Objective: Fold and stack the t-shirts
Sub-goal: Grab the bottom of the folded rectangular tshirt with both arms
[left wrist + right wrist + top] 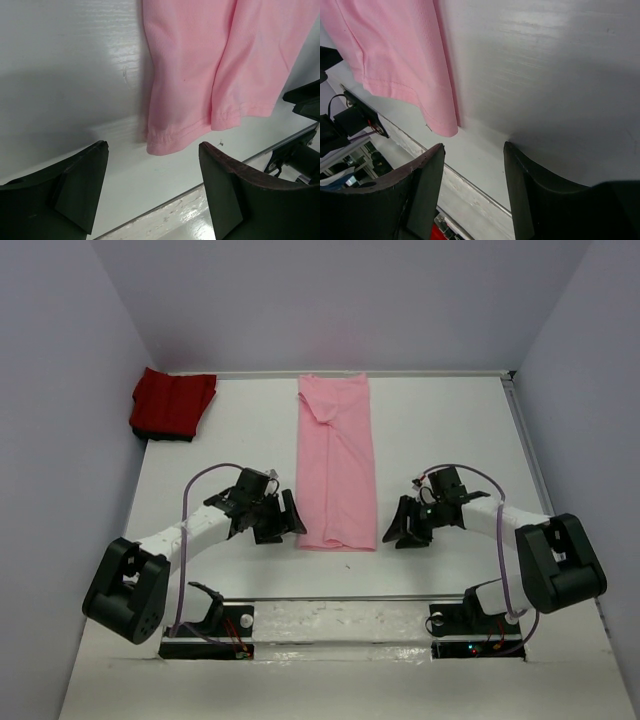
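The light pink t-shirt [337, 462] lies folded into a long narrow strip down the middle of the table, its hem nearest the arms. A deep red t-shirt [172, 403] sits folded at the back left corner. My left gripper [290, 525] is open just left of the pink hem's near left corner [159, 142], nothing between its fingers. My right gripper [397, 528] is open just right of the hem's near right corner [442, 125], also empty. Both sets of fingertips hover low over the bare table [450, 440].
A raised rail [330, 598] runs across the table's near edge, on the near side of both grippers. Walls close in the table at the back and both sides. The right gripper's parts [305, 130] show at the edge of the left wrist view.
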Motion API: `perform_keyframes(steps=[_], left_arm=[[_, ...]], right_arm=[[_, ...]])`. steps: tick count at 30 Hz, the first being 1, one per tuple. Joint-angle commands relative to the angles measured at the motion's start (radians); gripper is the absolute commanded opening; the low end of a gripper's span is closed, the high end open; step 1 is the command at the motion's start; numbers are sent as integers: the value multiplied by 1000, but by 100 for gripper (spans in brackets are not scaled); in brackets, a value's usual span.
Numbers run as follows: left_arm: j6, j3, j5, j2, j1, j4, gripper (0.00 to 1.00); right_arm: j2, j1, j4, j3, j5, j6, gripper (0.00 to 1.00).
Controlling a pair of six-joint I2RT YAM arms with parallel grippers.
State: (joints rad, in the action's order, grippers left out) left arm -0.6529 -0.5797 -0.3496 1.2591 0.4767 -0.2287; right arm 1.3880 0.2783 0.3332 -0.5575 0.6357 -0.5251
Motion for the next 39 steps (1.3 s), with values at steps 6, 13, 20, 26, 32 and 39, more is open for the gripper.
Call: perform_keyframes(steps=[6,13,20,26,32,39], left_arm=[[-65,40,-20,36,5,150,82],[-97,64,-58,83,7,221,82],[-111,73,-78,108,7,275,82],[-113,87,-84,108,7,278,76],[-116,101,-101,126,8,285,72],[-122,121,-103,106,10,289,64]], right_arm=[[71,30,-108,-58,-28,-24,54],[101,59,-152,-59,-28,-56,54],[121,79,-168,-64,-30,-73,53],[140,88,-178,-62,-31,-84,51],[146,116,-181,-62,-36,-93,51],[144,127,-181,-52,-44,-107,50]])
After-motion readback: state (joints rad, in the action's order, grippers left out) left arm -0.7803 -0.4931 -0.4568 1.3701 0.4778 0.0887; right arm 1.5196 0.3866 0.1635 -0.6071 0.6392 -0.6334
